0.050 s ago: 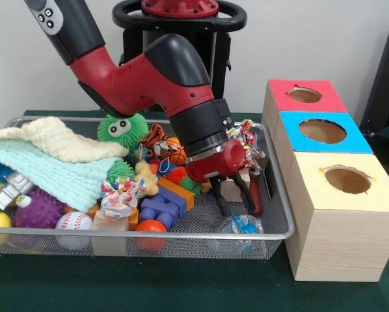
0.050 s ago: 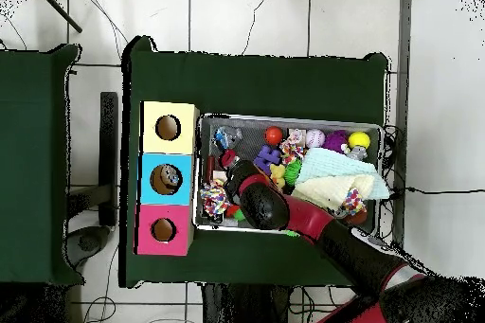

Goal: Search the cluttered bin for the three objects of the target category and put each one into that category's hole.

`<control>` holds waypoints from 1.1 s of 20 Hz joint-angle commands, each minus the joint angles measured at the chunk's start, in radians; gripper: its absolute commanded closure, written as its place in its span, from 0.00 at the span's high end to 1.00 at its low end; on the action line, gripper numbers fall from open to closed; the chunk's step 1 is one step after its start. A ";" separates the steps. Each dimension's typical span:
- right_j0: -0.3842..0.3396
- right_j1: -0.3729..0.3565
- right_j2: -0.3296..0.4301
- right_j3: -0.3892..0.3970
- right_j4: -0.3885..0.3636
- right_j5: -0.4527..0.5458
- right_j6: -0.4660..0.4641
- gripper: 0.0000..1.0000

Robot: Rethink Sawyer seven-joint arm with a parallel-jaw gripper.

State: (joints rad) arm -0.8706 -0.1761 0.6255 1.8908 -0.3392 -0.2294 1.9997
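The gripper (image 1: 237, 209) hangs open, its jaws spread over bare mesh in the right part of the bin (image 1: 272, 235), a wooden block (image 1: 232, 190) just behind. Toys crowd the left. The three-hole box (image 1: 334, 195) stands beside the bin's right rim.

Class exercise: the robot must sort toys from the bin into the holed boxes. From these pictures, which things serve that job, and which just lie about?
Serve the job:
gripper, open
bin
red box
blue box
yellow box

Lying about; target category not shown:
cream cloth
baseball
orange ball
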 commanded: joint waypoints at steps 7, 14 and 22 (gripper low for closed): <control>0.094 -0.076 -0.113 -0.098 0.058 0.105 0.111 1.00; 0.111 -0.082 -0.128 -0.086 0.091 0.078 0.147 1.00; 0.055 -0.044 -0.044 -0.085 0.067 -0.002 0.173 1.00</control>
State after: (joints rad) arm -0.7644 -0.2451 0.5501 1.8912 -0.3068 -0.2015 1.9997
